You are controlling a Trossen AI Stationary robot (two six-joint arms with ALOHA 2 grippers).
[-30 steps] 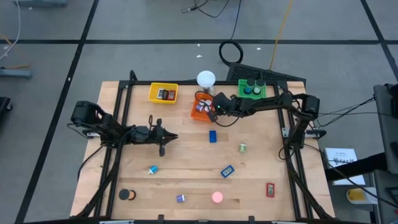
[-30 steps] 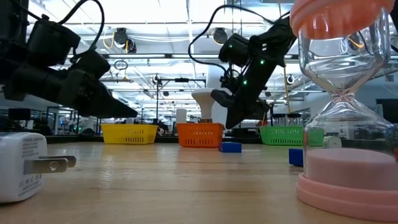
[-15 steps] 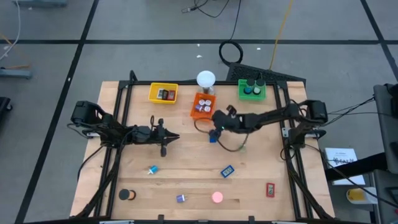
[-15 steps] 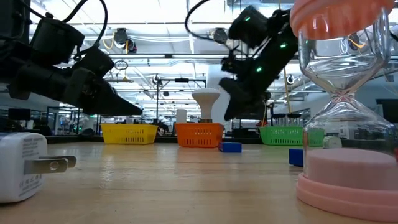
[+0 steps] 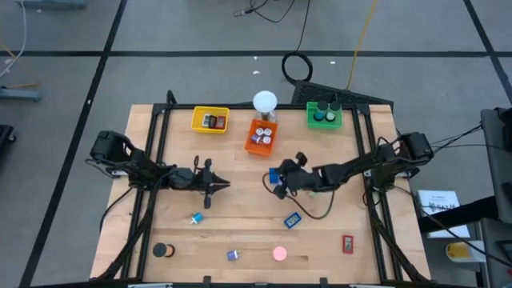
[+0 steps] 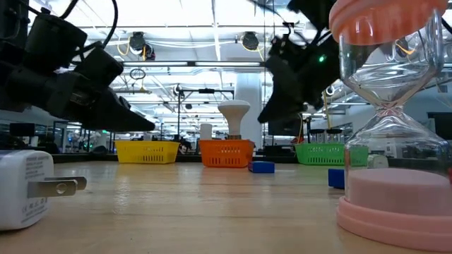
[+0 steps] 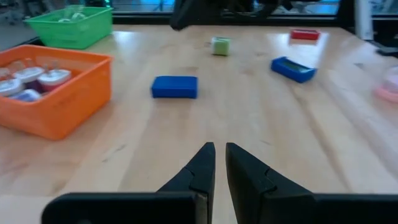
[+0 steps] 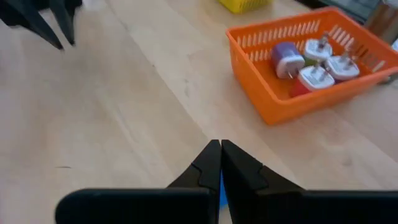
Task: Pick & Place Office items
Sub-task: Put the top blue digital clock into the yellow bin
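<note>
A blue block [image 5: 275, 172] lies flat on the table below the orange tray [image 5: 250, 144]; the left wrist view shows the same blue block [image 7: 175, 86]. My right gripper [image 5: 272, 179] hangs shut just above it, well clear of the table in the low view [image 6: 263, 120]. Only a sliver of the blue block [image 8: 222, 190] shows under its fingers. My left gripper [image 5: 227, 186] waits shut at mid-left, pointing across the table [image 7: 219, 155], with nothing between its fingers. A small teal-blue item [image 5: 293, 219], a red block [image 5: 348, 243] and a black roll [image 5: 162, 250] lie nearer the front edge.
The yellow tray [image 5: 210, 120], the orange tray with plug adapters [image 8: 298, 62] and the green tray [image 5: 324, 116] line the far edge beside a white globe lamp [image 5: 265, 102]. A pink hourglass [image 6: 388, 141] and a white plug [image 6: 28, 187] stand near the front edge.
My right gripper has swung from over the orange tray toward the table's near edge and now hangs above the blue block, rolling a little on the way. It has stayed shut. The blue block has not moved.
</note>
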